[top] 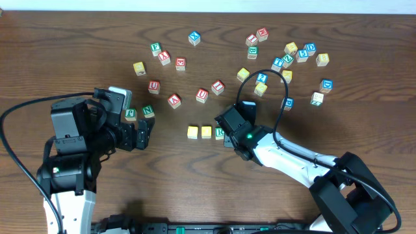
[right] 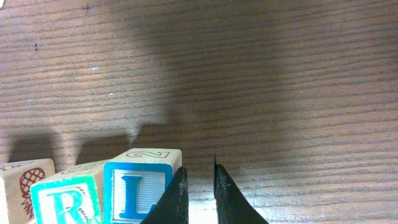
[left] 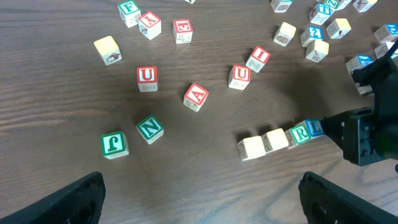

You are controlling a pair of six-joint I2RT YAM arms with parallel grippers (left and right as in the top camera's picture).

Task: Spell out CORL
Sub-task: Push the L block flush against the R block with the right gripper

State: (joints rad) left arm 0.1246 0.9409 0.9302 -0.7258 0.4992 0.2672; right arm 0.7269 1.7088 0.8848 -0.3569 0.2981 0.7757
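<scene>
CORL row (top: pixel 207 132) sits on the table (top: pixel 78 39) near the middle of its near half, well apart from the loose blocks (top: pixel 201 95) scattered behind it. It is made of four blocks side by side: two yellow blocks (left: pixel 250 148) at the left end, then the R block (right: pixel 65 200), then the L block (right: pixel 138 190) closing the right end.

From overhead, the row's long axis runs left to right, roughly parallel to the near edge. The left wrist camera shows it slanting, which is only that camera's angle. The R and L faces point up and read upright from my side, in reading order. I cannot make out a C or an O on the yellow pair, because their tops look plain from here.

My right gripper (right: pixel 199 167) is low at the L end. Its fingers (right: pixel 177 199) are almost together, with only a thin slit between them and nothing in it. The L block lies outside them, against the outer side of the near finger. I take that as a nudging pose rather than a grasp, with the narrow tip keeping the last block snug against the R without disturbing the others.

My left gripper (left: pixel 202 186) has its fingers spread wide and holds nothing. It is parked well left of the row, beside two green blocks (left: pixel 132 137), which keeps it out of the right arm's way.
</scene>
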